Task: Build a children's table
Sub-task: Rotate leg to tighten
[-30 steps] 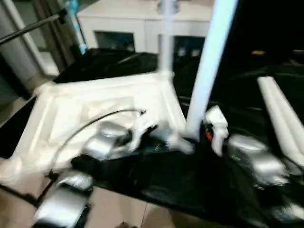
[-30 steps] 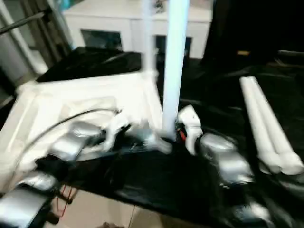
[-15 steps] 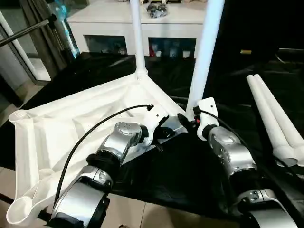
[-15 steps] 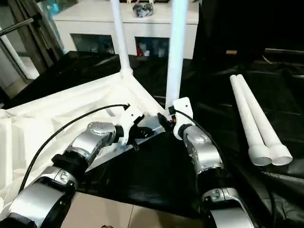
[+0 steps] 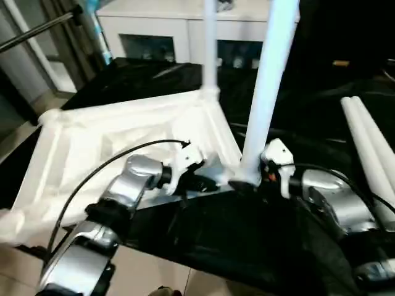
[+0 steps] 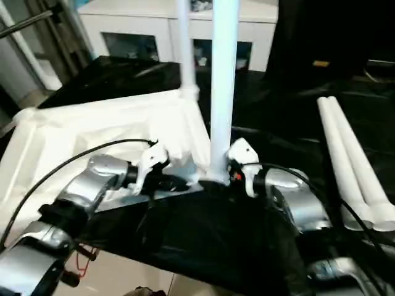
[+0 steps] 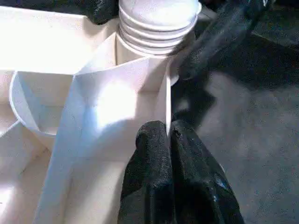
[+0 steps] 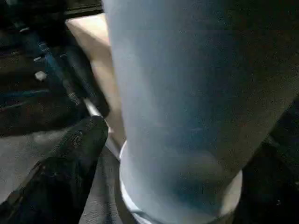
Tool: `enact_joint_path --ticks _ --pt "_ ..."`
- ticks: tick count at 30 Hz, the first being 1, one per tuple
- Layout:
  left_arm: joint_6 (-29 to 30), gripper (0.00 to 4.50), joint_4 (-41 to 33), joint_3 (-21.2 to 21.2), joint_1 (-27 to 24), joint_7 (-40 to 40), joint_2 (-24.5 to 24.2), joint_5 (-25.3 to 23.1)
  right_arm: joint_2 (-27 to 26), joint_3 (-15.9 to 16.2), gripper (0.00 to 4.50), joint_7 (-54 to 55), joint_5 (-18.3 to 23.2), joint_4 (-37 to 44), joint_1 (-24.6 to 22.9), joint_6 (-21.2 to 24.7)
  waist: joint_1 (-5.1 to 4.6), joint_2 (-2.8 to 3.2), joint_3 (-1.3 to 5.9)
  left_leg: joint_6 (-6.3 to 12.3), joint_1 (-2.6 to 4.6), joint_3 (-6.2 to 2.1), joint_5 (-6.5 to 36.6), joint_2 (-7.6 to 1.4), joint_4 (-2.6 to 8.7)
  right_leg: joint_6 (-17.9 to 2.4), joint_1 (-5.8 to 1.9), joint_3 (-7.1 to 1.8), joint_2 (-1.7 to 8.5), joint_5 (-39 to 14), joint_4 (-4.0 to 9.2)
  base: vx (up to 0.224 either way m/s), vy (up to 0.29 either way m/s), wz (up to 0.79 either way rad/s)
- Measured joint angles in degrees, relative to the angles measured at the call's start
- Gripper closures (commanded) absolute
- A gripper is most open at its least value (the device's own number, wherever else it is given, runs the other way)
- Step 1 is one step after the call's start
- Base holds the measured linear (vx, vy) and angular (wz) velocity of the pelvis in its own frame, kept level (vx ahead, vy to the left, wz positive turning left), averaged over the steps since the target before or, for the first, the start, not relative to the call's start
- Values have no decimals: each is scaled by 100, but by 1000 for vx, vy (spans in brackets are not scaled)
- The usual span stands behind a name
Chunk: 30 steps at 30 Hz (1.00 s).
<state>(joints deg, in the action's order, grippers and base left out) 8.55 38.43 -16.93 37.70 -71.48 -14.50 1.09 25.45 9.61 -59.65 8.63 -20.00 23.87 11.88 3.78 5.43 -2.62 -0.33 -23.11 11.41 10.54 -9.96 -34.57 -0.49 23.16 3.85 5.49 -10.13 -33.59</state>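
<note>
From the head camera the upturned tabletop (image 5: 123,132) lies on the black-covered bench with two legs (image 5: 271,80) standing in its corner sockets and two spare legs (image 6: 352,160) aside, while the left wrist view shows the left gripper (image 7: 168,140) pinched together at the tabletop's rim, and the right wrist view, blurred, has the right gripper (image 8: 173,163) apparently spread around the near leg's base.

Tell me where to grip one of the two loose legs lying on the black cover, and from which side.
Take the nearer loose leg around its mid-length, coming down from above. It lies flat against its twin, so only its top and free side are exposed.
</note>
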Motion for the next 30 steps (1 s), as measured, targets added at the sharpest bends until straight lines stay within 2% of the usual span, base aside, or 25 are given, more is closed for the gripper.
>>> enact_joint_path --ticks 4,13,15,18,20,27,29,30 --pt "23 450 -157 -106 -118 -431 -187 36 178 80 57 -467 182 382 -171 204 58 -3 -2 -24 14 1 10 0 -25 1 -6 -13 1 0 -37 0 0 0" --pt "55 450 -195 -169 -131 -559 -228 33 198 146 133 -641 296 638 -234 493 61 -3 -2 -22 24 3 5 0 -27 2 -11 -21 1 1 -56 0 0 0" --pt "7 450 -156 -161 -134 -404 -163 6 100 107 151 -478 288 634 -293 523 79 0 0 -23 24 3 5 -1 -27 2 -12 -20 1 1 -54 0 0 0" --pt "-47 450 63 -83 -8 212 77 -112 -103 -118 175 177 178 430 -236 535 96 3 3 -22 30 5 4 1 -33 2 -19 -24 2 1 -53 0 0 0" --pt "13 450 280 -26 141 654 242 -187 -322 -228 184 780 17 164 -98 503 59 0 1 -23 49 6 4 3 -34 3 -35 -28 2 0 -52 0 0 0" --pt "321 450 1019 319 552 2338 1046 -250 -1363 -727 189 3403 -398 -920 625 634 -187 -16 -3 -27 117 4 4 9 -21 57 -94 -31 2 -32 -32 0 0 0" --pt "314 450 1123 396 579 2619 1184 -246 -1561 -818 120 3872 -476 -1138 761 568 -214 -9 2 -27 122 1 4 10 -11 57 -102 -27 2 -32 -20 0 0 0" --pt "308 450 1136 423 579 2634 1203 -246 -1595 -830 120 3933 -489 -1167 764 521 -215 -13 3 -27 124 1 4 11 -4 57 -103 -26 1 -32 -16 0 0 0"
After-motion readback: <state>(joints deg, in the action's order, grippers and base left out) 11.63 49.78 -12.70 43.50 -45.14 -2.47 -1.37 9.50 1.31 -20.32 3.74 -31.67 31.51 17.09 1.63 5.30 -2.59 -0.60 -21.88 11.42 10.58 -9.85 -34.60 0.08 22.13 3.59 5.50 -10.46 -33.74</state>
